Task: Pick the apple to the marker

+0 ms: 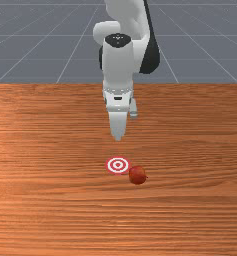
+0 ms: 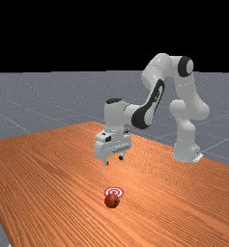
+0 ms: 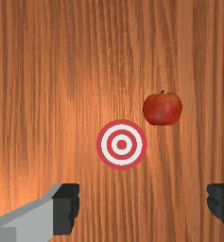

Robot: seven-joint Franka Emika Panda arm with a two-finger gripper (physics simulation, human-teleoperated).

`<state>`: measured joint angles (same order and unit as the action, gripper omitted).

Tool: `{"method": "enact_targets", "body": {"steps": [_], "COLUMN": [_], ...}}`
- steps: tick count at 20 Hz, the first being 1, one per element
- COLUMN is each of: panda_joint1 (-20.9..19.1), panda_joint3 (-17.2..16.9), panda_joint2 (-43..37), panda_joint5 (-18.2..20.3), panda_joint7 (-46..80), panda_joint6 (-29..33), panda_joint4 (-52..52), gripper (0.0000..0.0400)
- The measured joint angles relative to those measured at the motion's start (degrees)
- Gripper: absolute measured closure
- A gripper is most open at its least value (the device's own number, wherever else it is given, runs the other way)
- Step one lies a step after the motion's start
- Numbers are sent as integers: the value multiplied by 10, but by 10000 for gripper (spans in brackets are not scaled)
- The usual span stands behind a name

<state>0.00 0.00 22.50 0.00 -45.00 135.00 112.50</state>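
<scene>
The red apple point(image 3: 162, 109) sits on the wooden surface point(image 3: 47, 71), just beside the red-and-white target marker point(image 3: 122, 144), on the front view's right side of it. My gripper point(image 2: 114, 160) is in the air, higher than this marker; its two fingers are standing wide apart, with nothing between them.

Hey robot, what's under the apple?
The apple sits on the wooden table, beside the red-and-white marker, not on it. The apple covers the spot right beneath it, so I can't see that bit.

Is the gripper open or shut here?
The gripper is open: the wrist view shows its two fingers standing wide apart, gripping nothing.
</scene>
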Motion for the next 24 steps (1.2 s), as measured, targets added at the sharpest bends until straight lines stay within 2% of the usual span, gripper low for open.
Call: {"method": "enact_targets", "body": {"steps": [1, 2, 3, 4, 6, 7, 8, 9, 10, 12, 14, 20, 24], "panda_joint1": [0, 0, 2, 2, 3, 22, 35, 46, 55, 68, 70, 73, 87], "panda_joint3": [0, 0, -2, -3, -4, -29, -50, -67, -80, -101, -108, -107, -87], "panda_joint2": [0, 0, -1, -2, -2, -49, -82, -99, -104, -98, -92, -64, -23], "panda_joint5": [0, 0, 1, 1, 2, -17, -27, -31, -28, -8, 6, 18, 30], "panda_joint7": [0, 0, 11, 17, 23, 159, 291, 422, 551, 758, 835, 874, 875], "panda_joint6": [0, 0, -2, -4, -5, -22, -46, -72, -98, -146, -169, -177, -118], "panda_joint4": [0, 0, 1, 1, 1, 56, 80, 86, 83, 66, 56, 40, 24], "gripper": [151, 242, 147, 89, 33, 175, 262, 315, 348, 380, 393, 400, 400]}}
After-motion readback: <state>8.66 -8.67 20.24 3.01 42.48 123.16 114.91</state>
